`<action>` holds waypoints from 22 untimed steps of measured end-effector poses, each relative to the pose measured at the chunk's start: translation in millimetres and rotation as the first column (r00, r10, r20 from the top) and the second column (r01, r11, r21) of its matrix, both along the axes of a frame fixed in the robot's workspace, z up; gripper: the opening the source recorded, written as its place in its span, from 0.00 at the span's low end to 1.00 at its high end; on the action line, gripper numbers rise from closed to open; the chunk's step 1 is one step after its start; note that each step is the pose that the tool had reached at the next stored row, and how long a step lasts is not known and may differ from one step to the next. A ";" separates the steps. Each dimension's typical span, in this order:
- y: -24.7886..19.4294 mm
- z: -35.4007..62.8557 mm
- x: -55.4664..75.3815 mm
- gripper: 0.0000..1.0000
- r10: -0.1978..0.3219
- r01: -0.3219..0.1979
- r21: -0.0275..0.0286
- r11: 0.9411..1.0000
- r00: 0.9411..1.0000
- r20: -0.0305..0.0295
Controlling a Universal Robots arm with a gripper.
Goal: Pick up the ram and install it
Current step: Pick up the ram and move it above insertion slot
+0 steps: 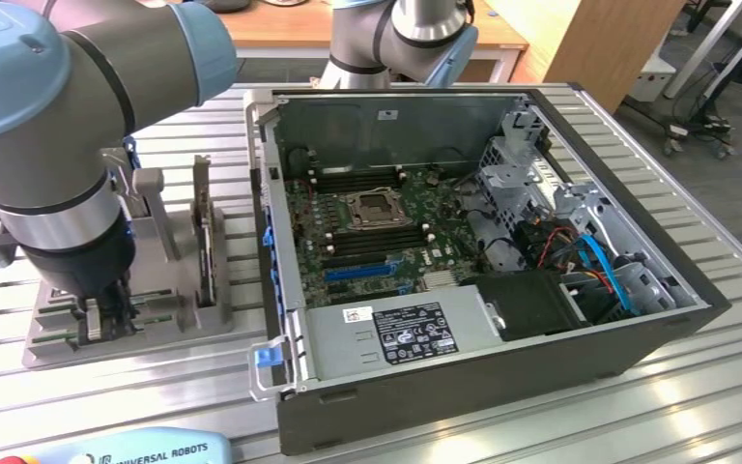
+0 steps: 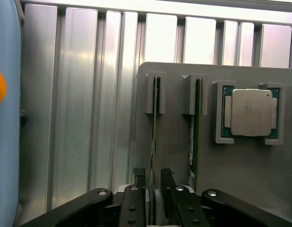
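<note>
On the exterior view's left, my claw hangs low over the grey holder. It is released: in the wrist view my two fingers stand parted, one on each side of the ram, with a little gap showing, so I grasp nothing yet. The ram stands on edge in its slot directly under me. Its long axis runs away from the claw along the holder, in line with the gap between my fingers. I judge that the pinch has to come across its thin faces. I am not the only arm here, but the reach is mine.

I count two sticks. The other ram stands parallel in the next slot, just beside the first. One CPU lies flat in its pocket beyond that.

Towards the exterior view's right sits one open case, well apart from the holder, with one empty socket on its board.
</note>
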State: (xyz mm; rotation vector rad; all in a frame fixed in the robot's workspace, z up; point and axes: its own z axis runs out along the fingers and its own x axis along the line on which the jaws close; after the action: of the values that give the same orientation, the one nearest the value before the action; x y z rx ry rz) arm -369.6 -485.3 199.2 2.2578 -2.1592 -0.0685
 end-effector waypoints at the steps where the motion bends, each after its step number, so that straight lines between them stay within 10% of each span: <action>1: 0.0 0.0 0.1 0.27 0.000 0.000 0.000 1.000 1.000 0.000; 22: -0.1 0.1 0.2 0.12 0.000 0.000 0.000 1.000 1.000 0.000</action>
State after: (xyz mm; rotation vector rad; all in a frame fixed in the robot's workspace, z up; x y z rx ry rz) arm -369.4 -485.3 199.3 2.2576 -2.1591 -0.0685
